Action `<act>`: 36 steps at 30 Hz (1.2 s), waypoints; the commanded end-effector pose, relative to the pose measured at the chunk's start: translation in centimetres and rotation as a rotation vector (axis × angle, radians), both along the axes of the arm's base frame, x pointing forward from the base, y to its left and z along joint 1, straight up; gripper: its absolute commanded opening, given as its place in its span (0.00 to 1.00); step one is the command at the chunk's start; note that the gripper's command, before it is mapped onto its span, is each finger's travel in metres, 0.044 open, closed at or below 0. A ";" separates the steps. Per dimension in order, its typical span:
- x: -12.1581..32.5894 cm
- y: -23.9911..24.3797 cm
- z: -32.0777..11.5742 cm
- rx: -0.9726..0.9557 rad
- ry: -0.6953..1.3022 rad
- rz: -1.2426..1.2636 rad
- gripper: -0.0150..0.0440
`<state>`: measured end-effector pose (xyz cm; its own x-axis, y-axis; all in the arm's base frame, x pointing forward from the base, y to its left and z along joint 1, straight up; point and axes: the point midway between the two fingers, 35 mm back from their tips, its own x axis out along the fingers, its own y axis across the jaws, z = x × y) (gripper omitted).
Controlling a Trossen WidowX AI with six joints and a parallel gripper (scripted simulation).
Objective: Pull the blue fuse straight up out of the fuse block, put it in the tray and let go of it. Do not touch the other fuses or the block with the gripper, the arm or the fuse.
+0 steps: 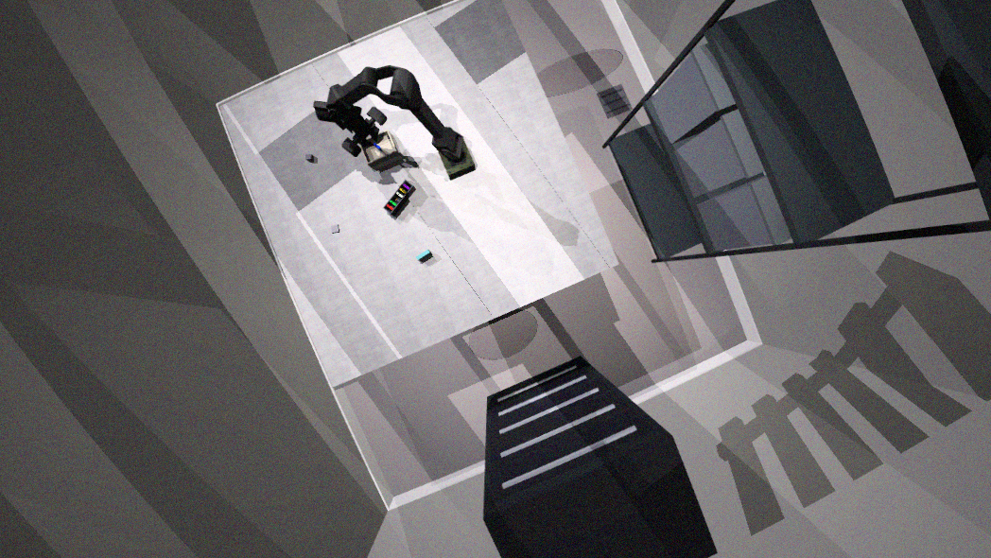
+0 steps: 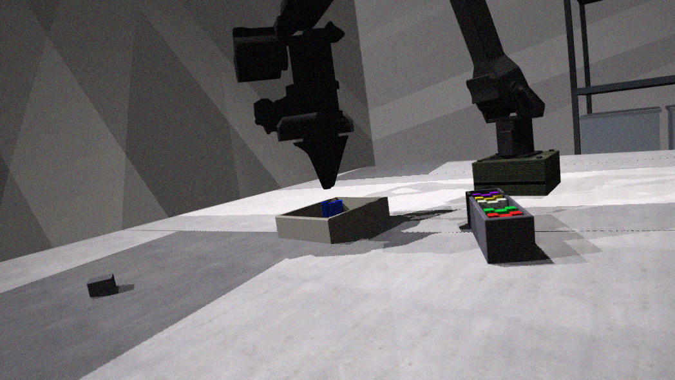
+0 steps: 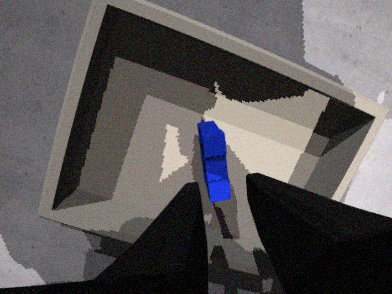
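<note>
Claw (image 2: 326, 185) spread, pinching nothing. Blue fuse (image 2: 331, 208) sits inside tray (image 2: 306, 228), straight below my tips, apparently upright. I'd retreat straight up.

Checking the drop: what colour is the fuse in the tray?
Blue fuse, clearest in the wrist view.

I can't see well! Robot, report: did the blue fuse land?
Gripper open, empty, above tray. Blue fuse inside tray. Fuse block apart, nothing blocking.
</note>
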<state>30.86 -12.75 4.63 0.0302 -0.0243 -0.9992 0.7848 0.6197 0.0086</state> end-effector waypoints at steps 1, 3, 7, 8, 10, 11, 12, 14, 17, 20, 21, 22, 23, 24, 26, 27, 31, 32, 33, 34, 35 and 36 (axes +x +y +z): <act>0.0 0.0 0.0 0.000 0.000 0.000 0.52; 0.0 0.0 0.0 0.000 0.000 0.000 0.61; 0.0 0.0 0.0 0.000 0.000 0.000 0.79; 0.0 0.0 0.3 0.000 0.000 0.000 0.81; -0.1 0.1 2.6 0.003 0.001 0.003 0.81; -0.2 0.1 3.5 0.004 0.002 0.004 0.81; -0.2 0.2 3.8 0.004 0.002 0.004 0.81; -0.2 0.2 3.8 0.004 0.002 0.004 0.81; -0.2 0.2 3.8 0.004 0.002 0.004 0.81; -0.2 0.2 3.8 0.004 0.002 0.004 0.81; -0.2 0.2 3.8 0.004 0.002 0.004 0.81; -0.2 0.2 3.8 0.004 0.002 0.004 0.81; -0.3 0.1 3.6 0.002 0.006 0.001 0.81; -0.3 0.1 3.6 0.002 0.006 0.001 0.81; -0.3 0.1 3.6 0.002 0.006 0.001 0.81; -0.3 0.1 3.6 0.002 0.006 0.001 0.81; -0.3 0.1 3.6 0.002 0.006 0.001 0.81; -0.3 0.1 3.6 0.002 0.006 0.001 0.81; -0.3 0.1 3.6 0.002 0.006 0.001 0.81; -0.3 0.1 3.6 0.002 0.006 0.001 0.81; -0.3 0.1 3.6 0.002 0.006 0.001 0.81; -0.3 0.1 3.6 0.002 0.006 0.001 0.81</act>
<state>30.54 -12.61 8.23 0.0239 -0.0219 -0.9995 0.7845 0.6201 0.0052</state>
